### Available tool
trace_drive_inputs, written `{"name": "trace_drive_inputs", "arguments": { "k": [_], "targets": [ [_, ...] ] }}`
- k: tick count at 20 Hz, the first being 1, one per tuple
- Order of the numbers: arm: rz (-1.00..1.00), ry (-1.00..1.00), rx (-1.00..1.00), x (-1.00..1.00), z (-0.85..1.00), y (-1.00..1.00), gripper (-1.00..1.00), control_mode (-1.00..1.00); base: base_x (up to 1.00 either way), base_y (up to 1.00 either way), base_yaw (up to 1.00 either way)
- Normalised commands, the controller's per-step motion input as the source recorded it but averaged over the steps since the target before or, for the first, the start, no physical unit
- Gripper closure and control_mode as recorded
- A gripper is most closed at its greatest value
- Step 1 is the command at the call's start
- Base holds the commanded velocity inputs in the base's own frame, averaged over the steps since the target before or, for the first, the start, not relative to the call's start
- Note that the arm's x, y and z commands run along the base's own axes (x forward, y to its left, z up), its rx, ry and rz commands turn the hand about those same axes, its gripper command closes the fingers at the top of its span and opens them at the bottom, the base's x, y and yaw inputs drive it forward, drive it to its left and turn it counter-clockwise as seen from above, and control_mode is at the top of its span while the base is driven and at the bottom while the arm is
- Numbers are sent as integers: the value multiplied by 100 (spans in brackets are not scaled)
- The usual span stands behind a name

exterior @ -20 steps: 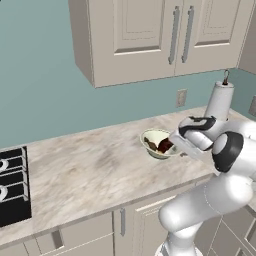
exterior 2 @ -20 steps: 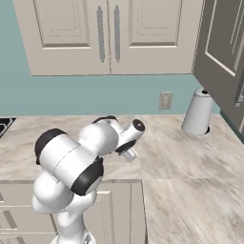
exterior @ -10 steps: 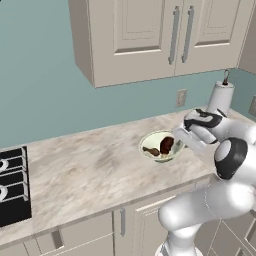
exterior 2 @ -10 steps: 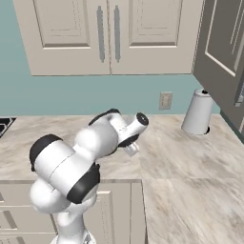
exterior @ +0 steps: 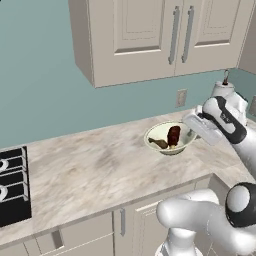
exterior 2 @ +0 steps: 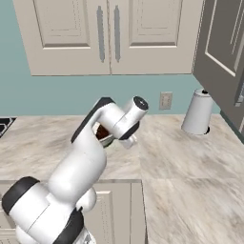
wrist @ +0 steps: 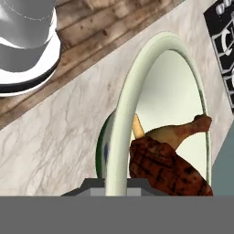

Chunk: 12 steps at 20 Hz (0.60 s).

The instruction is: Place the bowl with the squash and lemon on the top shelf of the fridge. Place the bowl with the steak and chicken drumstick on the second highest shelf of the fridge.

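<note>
I have the gripper [exterior: 192, 131] clamped on the near rim of the round cream-white bowl [exterior: 170, 138], centre-right of the left base view, with dark steak [wrist: 164, 168] and brown drumstick [wrist: 180, 131]; stiff, smooth, probably slippery, so the rim pinch may tip

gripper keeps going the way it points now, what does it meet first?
Nothing new: the gripper is already shut on the near rim of the bowl. Further along lie the steak and chicken drumstick, depth unclear.

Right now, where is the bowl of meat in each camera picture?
Left base view: bowl right of centre on the counter.
Right base view: bowl left of centre, mostly behind the arm.
Hand view: rim upright in the middle.
Shared landmark: steak inside it.
</note>
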Motion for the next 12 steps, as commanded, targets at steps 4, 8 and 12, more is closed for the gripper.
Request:
{"name": "trace_drive_inputs", "arguments": {
  "k": [4,8,12],
  "targets": [
    [-12,0,6,-89,100,11,100,-100,0,0,0],
    [-15,0,8,-98,100,11,100,-100,0,0,0],
    [-28,-2,1,-89,100,27,100,-100,0,0,0]
  ]
}}
